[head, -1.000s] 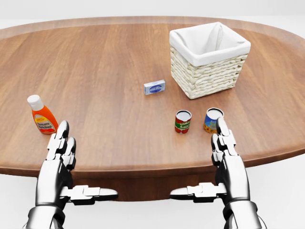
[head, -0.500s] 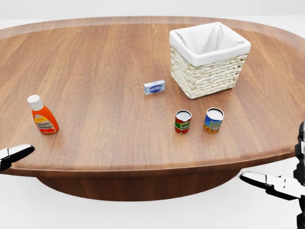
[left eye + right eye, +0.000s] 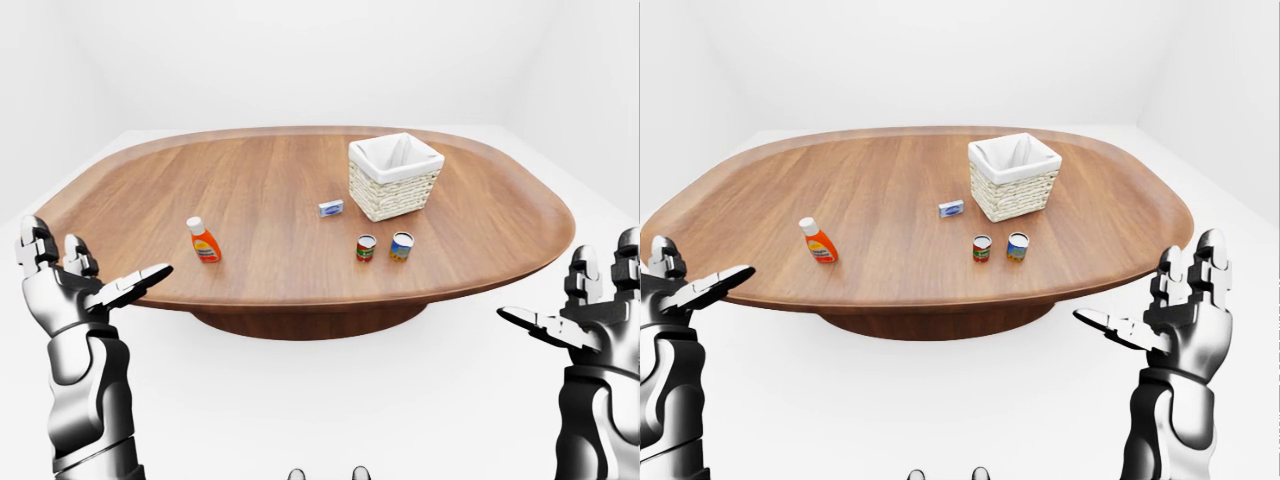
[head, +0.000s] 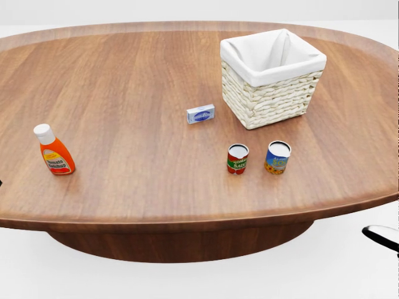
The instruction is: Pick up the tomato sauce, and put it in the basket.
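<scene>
The tomato sauce can, red with a green label band, stands upright on the wooden table below the basket in the head view. The wicker basket with a white liner stands at the upper right. Both hands hang off the table, spread wide to its sides. My left hand is open, palm inward, at the left of the left-eye view. My right hand is open at the right of the right-eye view. Only its thumb tip shows in the head view. Neither hand holds anything.
A blue-labelled can stands just right of the tomato sauce can. An orange ketchup bottle with a white cap stands near the table's left edge. A small blue-and-white box lies left of the basket. White floor surrounds the table.
Both hands have drawn back from over the table's near edge and swung outward, leaving the head view almost entirely. The things on the table have not moved.
</scene>
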Robot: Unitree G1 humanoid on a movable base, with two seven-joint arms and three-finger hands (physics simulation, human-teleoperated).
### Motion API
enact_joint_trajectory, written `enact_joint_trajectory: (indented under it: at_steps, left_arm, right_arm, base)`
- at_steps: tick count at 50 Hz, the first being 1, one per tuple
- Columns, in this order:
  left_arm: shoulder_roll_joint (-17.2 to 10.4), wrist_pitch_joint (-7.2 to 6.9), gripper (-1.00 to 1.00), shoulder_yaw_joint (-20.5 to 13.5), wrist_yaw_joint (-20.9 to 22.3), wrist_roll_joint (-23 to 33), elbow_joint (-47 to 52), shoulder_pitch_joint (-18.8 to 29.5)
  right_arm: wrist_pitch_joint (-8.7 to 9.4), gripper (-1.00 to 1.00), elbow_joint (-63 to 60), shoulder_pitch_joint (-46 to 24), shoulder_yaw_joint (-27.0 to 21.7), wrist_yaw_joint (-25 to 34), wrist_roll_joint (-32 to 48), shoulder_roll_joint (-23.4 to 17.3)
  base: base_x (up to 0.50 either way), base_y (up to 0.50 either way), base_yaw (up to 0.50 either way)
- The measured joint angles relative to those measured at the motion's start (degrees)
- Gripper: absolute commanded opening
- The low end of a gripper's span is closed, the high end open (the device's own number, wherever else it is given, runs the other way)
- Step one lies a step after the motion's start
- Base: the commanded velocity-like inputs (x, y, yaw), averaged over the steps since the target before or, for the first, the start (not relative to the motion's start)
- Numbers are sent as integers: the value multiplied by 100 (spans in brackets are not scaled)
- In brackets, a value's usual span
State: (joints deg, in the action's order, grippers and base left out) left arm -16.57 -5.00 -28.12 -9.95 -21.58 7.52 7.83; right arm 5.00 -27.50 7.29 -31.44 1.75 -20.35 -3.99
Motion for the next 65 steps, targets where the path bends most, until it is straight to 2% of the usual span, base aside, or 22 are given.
enact_joint_trajectory:
  at_steps: [52, 65]
  left_arm:
    - [-63, 0, 100, -62, -30, -59, -19, 26]
    - [-55, 0, 100, -51, -33, -59, -7, 25]
  right_arm:
    - [0, 100, 126, 14, -9, 73, -38, -7]
    - [0, 100, 142, -2, 58, 70, 97, -25]
  base:
    - [0, -44, 0]
    - [0, -2, 0]
